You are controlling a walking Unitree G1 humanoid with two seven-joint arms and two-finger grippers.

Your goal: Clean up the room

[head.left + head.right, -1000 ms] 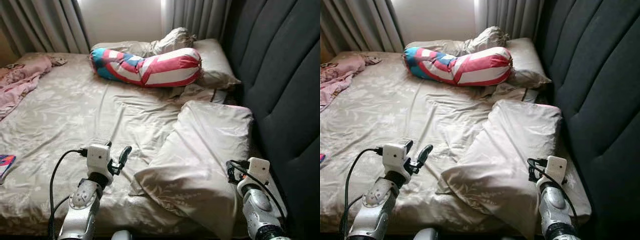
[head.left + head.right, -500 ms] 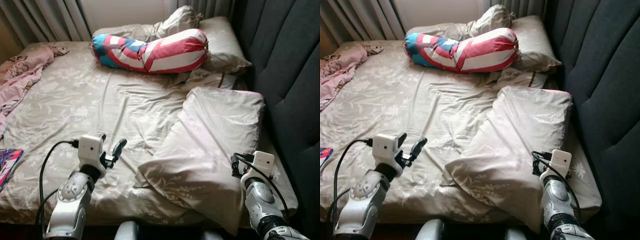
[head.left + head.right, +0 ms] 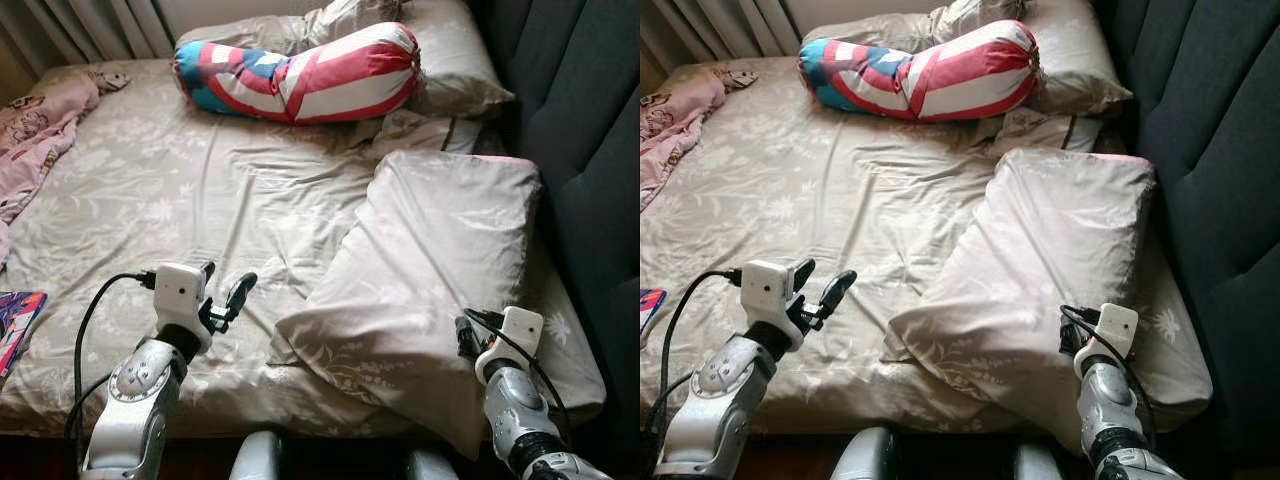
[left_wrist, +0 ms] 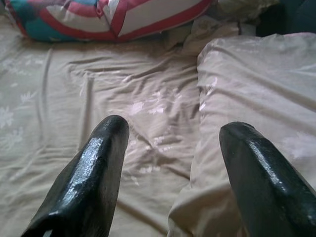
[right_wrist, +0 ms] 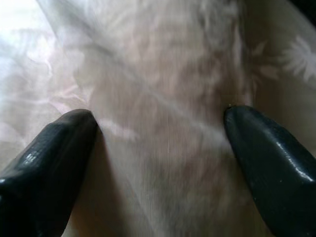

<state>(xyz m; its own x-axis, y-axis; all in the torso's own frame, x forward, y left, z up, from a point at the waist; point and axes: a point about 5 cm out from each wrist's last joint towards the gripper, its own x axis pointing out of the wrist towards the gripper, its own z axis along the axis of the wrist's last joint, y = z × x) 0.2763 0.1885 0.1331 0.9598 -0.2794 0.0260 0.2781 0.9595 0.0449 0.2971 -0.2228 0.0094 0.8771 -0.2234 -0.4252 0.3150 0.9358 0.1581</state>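
- The pillow (image 3: 430, 270) lies askew on the bed (image 3: 150, 200), near the headboard (image 3: 590, 120), its lower corner hanging toward the near edge.
- Left gripper (image 3: 222, 296) hovers over the sheet just beside the pillow's corner, fingers wide apart, holding nothing.
- Right gripper (image 5: 158, 143) presses close against the pillow, fingers spread wide across its fabric.
- Step, as I judge: reaching to grasp the pillow. Next calls for both closing on the cloth, then lifting it straight.

Both eye views look down from the bed's (image 3: 180, 190) side toward the striped bolster (image 3: 300, 75), sharing the beige pillow (image 3: 430, 270), which each wrist view faces from close range.
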